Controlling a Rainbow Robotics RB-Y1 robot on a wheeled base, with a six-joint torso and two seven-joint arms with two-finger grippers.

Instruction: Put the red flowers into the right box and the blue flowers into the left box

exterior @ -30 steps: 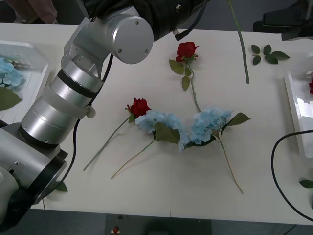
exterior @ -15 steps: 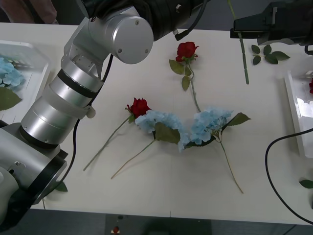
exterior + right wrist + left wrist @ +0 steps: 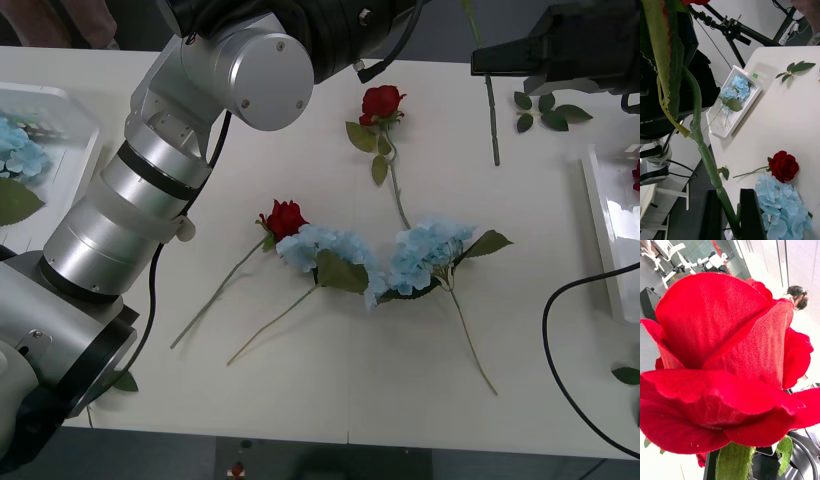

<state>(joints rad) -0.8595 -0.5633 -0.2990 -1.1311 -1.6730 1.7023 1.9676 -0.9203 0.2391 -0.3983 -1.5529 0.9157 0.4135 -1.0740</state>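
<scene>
One rose stem [image 3: 702, 150] | between right gripper [image 3: 732, 213] fingers | hanging over table [image 3: 330, 390]

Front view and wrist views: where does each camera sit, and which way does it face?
Front view: above the arms, facing down at the table; the left arm shows on its left side.
Right wrist view: on the right wrist, looking along the stem of the held rose toward the left box; the right gripper is shut on that stem.
Left wrist view: on the left wrist, facing a red rose head up close.
Shared: front and right wrist views both show the left box and the table rose.
</scene>
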